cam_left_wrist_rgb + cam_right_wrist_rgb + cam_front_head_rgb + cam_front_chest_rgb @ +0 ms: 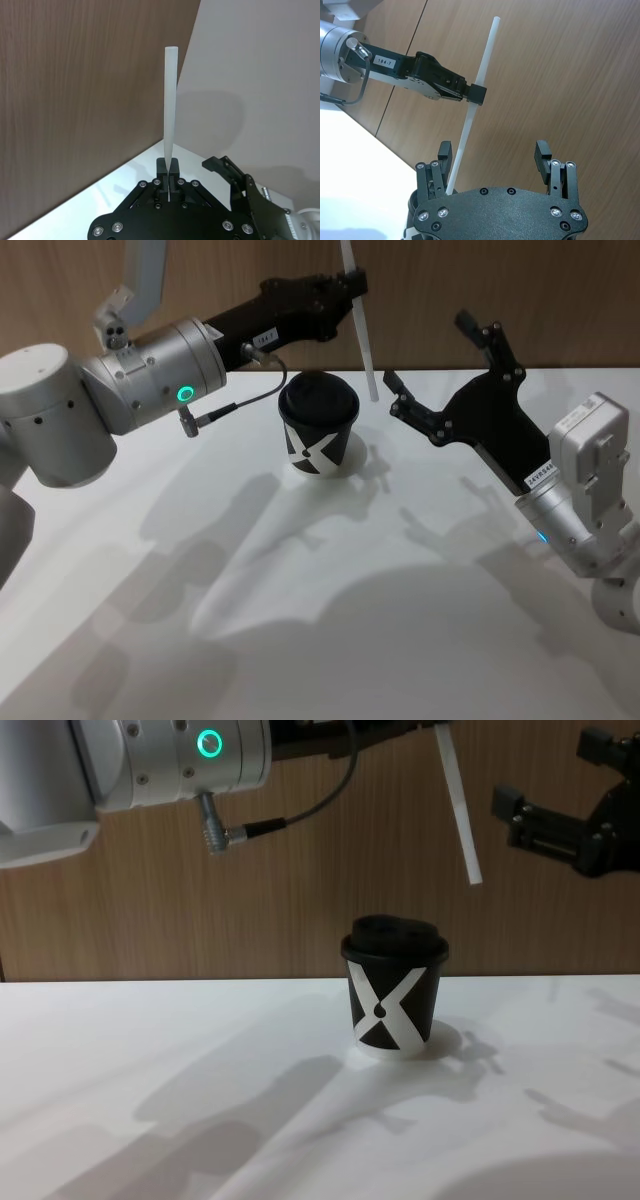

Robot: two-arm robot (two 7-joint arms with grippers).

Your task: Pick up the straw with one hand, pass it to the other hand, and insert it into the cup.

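Left end effector [352, 285] clamps the straw [363, 340] aloft, its lower tip above and right of the cup [318, 428] on the desk [300, 640]. Right end effector [432, 352] is nearby, spread wide and empty. Handover looks done; insertion remains.

white table [300, 660] against a brown wood-panel wall [560, 290], soft shadows across it.

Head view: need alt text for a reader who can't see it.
The left gripper, black on a silver arm, holds a thin white straw nearly upright, above and right of a black paper cup with a white X on a white table. The open right gripper sits beside the straw, not touching.
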